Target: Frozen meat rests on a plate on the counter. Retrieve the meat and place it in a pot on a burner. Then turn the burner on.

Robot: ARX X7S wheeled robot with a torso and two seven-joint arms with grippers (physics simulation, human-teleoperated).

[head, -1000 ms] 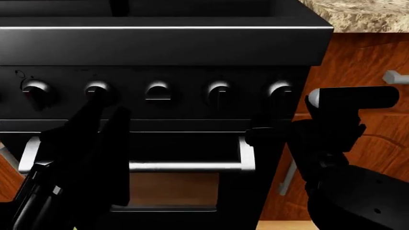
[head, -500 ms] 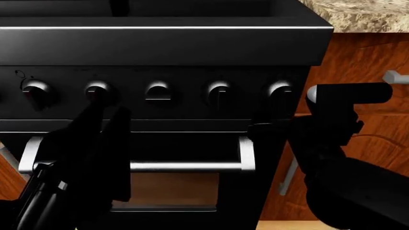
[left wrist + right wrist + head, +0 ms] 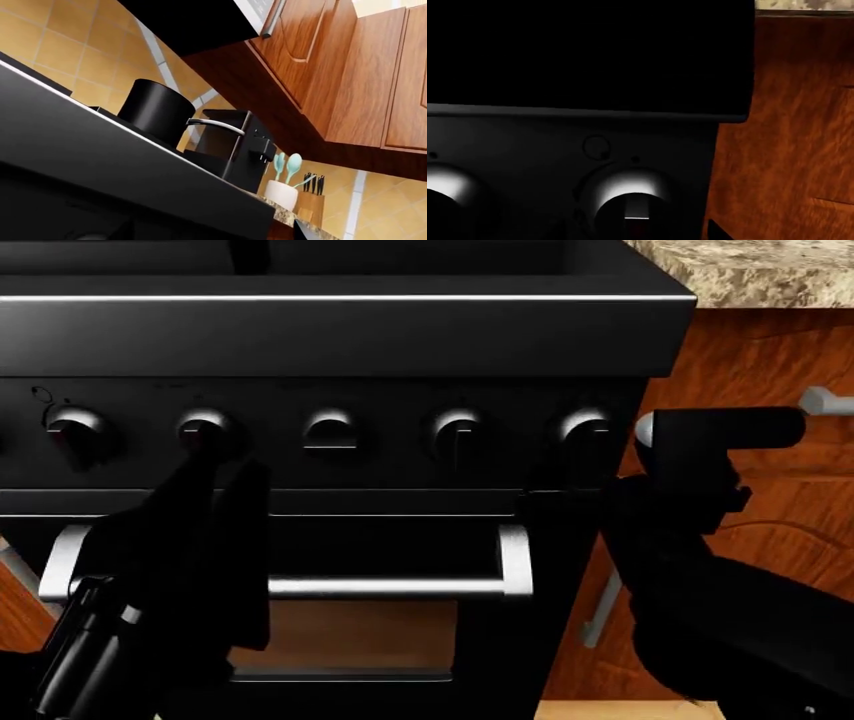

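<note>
Stove (image 3: 334, 335): black, boxy, glossy front with a thin silver strip along its top edge; fills most of the head view.
Wall (image 3: 60, 45): square ochre tiles with pale grout, behind the stove.
Upper cabinets (image 3: 347, 65): reddish-brown wood with raised panels and one silver bar handle.
Lower cabinets (image 3: 747, 370): the same reddish-brown grained wood, right of the stove, with silver handles.
Counter (image 3: 747, 270): beige-and-brown speckled stone; only a corner shows, at the stove's right edge.
Oven handle (image 3: 387, 586): brushed silver bar across the oven door.
Coffee machine (image 3: 237, 150): black, blocky, just past the stove's edge on the counter.
Pot (image 3: 157, 105): tall, narrow, matte black cylinder standing on the stove top, with one long curved silvery handle toward the coffee machine.
Utensil holder (image 3: 280, 192): white, round, with two pale teal spoons.
Knife block (image 3: 310, 205): light wood with black handles, beside the holder.
Knobs (image 3: 328, 430): five round black dials with silver highlights in a row across the stove front; one (image 3: 630, 200) fills the right wrist view close up.
Left gripper (image 3: 214, 480): black, raised to the second knob; whether it grips cannot be told.
Right gripper (image 3: 561, 502): black, below the last knob at the stove's right edge; grip state cannot be told.
Writing: none legible.
Meat: not visible.
</note>
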